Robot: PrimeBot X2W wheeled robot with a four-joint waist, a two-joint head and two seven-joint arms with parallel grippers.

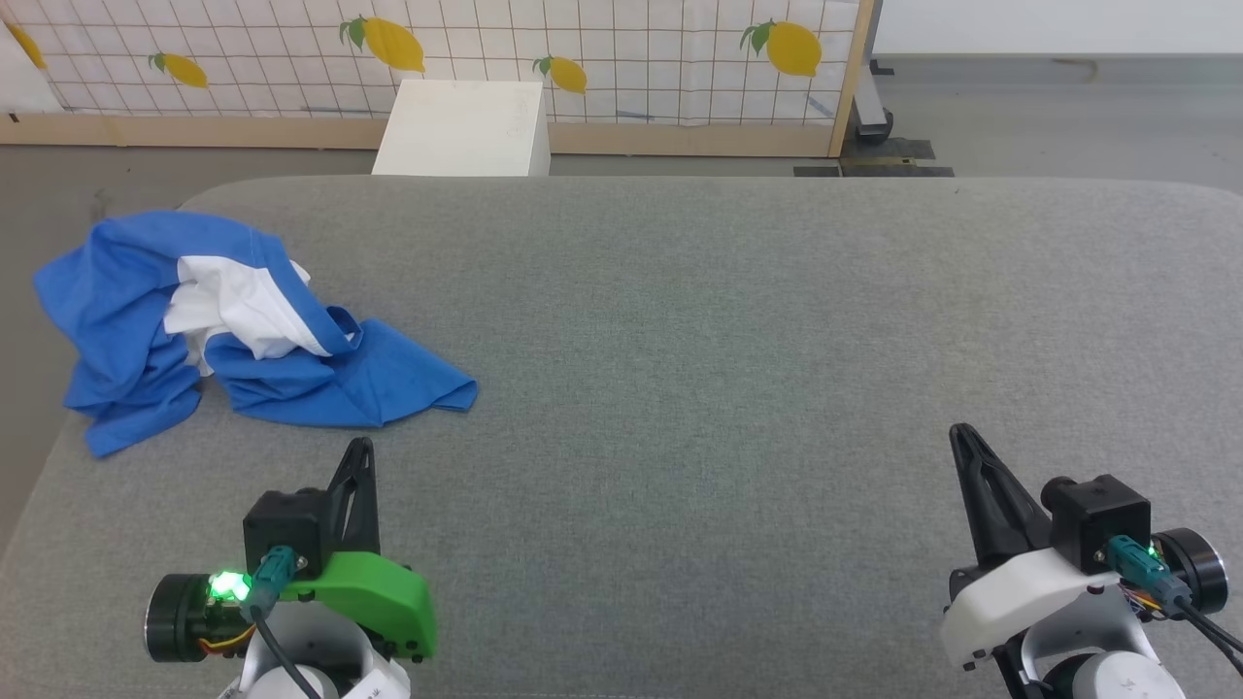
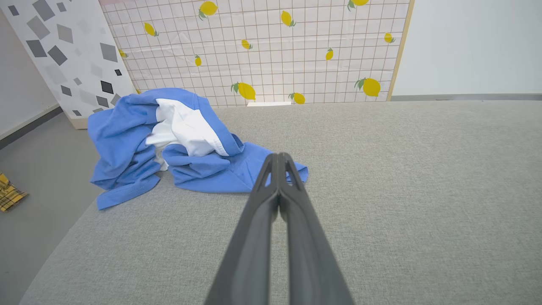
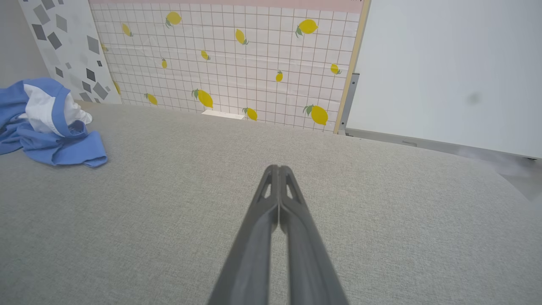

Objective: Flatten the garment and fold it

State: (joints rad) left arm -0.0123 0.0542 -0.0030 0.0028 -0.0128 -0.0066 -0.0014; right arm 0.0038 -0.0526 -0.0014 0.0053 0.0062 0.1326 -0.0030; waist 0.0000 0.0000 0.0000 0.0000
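Already the crumpled white-and-blue cotton long-sleeved shirt point(image 1: 117, 291) spills over the left edge of the grey fabric-covered table point(image 1: 728, 320), near its far left corner. The dark-fingered left gripper point(image 1: 360, 451) and right gripper point(image 1: 961, 439) hover by the front edge, fingers pressed together, empty. Tugging one sleeve outward could slide the whole heap off.

Left end effector point(image 1: 361, 449) fingers pressed together, right end effector point(image 1: 961, 437) likewise, both empty

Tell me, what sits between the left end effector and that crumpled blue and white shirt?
Nothing: in the head view, just bare grey cloth surface separates the left end effector from the garment.
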